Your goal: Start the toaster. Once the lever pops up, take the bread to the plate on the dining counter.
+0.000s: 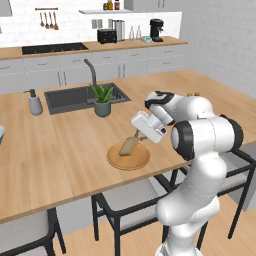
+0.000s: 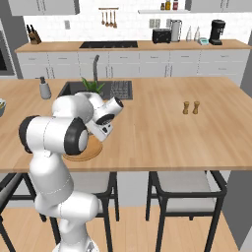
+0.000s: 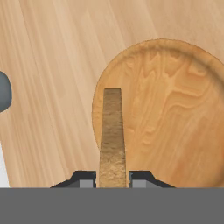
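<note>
My gripper (image 1: 136, 136) is shut on the bread (image 1: 128, 145), a thin tan slice held tilted on edge just above the plate (image 1: 140, 161). In the hand view the bread (image 3: 112, 135) runs edge-on between the two dark fingertips (image 3: 83, 179), with the gripper (image 3: 112, 180) over the left part of the round wooden plate (image 3: 175, 109). The plate lies near the front edge of the dining counter (image 1: 60, 150). The black toaster (image 1: 106, 35) stands on the far wall counter, seen also as the toaster (image 2: 161, 35) in the right base view. There my arm hides most of the plate (image 2: 93, 150).
A potted plant (image 1: 102, 100) and a dark sink (image 1: 75, 97) with a faucet lie behind the plate. A soap dispenser (image 1: 34, 102) stands left of the sink. Salt and pepper shakers (image 2: 191, 107) sit to the right. Chairs (image 1: 125, 200) stand under the counter edge.
</note>
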